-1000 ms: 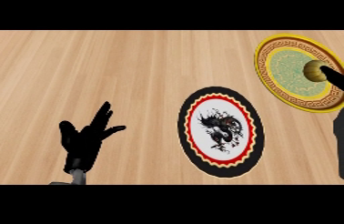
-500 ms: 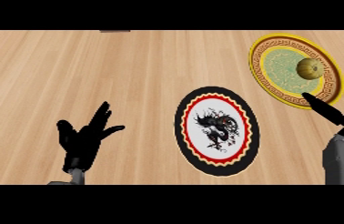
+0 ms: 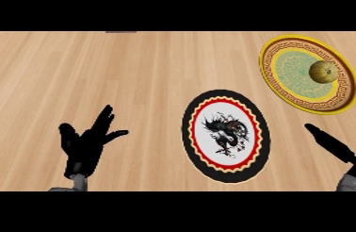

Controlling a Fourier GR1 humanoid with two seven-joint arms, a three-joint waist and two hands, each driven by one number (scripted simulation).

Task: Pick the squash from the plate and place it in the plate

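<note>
Our right hand has pulled back lower right, fingers straight and empty, leaving the squash on the yellow plate.

- I watched my right hand pull back from the yellow plate toward the lower right edge, fingers straight, now well apart from its rim.
- The squash, partly covered by that hand a second ago, showed fully on the yellow plate.
</note>
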